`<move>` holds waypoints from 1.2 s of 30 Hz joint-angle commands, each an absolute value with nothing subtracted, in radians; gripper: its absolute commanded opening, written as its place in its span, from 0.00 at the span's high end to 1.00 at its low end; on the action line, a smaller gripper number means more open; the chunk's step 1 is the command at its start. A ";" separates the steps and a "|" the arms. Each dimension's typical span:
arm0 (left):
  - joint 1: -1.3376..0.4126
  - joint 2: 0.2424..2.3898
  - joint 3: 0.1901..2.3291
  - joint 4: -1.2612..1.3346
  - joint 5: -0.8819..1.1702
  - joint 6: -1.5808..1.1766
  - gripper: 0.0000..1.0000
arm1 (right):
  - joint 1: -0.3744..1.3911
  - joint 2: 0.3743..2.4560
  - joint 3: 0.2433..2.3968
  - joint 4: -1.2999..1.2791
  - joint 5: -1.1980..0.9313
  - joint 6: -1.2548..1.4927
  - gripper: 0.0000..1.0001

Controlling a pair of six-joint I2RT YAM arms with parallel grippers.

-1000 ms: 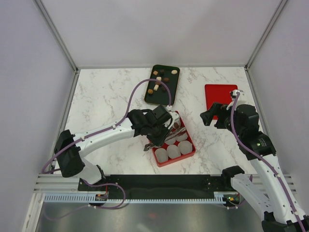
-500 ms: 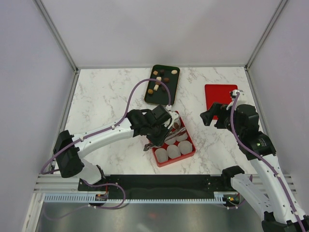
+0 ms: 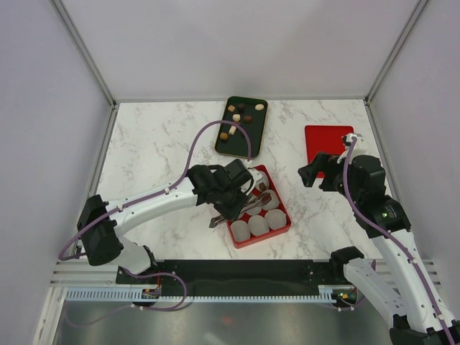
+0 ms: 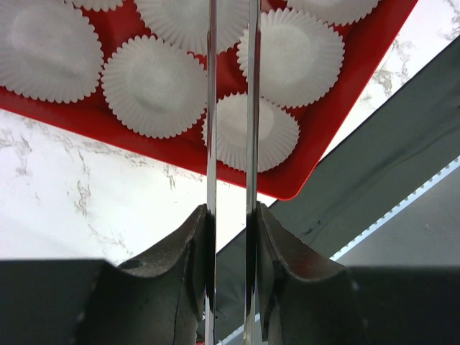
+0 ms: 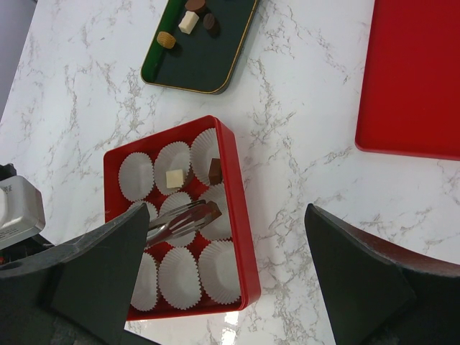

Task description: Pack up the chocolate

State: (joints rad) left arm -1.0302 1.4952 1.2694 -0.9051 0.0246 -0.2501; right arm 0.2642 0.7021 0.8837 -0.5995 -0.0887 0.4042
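- Left gripper (image 4: 231, 223) clamped on tongs (image 4: 210, 108), over the box (image 5: 244, 237).
- Right gripper (image 5: 224, 210) jaws wide apart, right of box.
- 2 chocolates (image 5: 175, 178) in box cups (image 5: 180, 277), 1 in tongs; rest on tray (image 5: 208, 65) behind box.

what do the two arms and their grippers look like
Both the left arm and right arm have white tubular links, black joints and a loose purple cable. The left gripper and right gripper have dark grey, wedge-shaped fingers.
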 commanded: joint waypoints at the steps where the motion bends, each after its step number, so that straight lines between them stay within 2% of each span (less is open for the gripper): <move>1: -1.039 1.448 1.267 -0.934 0.008 -0.281 0.67 | 0.262 0.692 0.913 -0.580 -0.086 0.411 0.02; 21: -1.039 1.520 1.350 -0.933 0.014 -0.282 0.67 | 0.262 0.696 0.916 -0.577 -0.087 0.413 0.02; 22: -1.039 1.522 1.351 -0.924 0.021 -0.273 0.61 | 0.262 0.698 0.916 -0.575 -0.086 0.411 0.02; 36: -1.039 1.520 1.353 -0.923 0.003 -0.275 0.54 | 0.262 0.698 0.916 -0.575 -0.081 0.406 0.02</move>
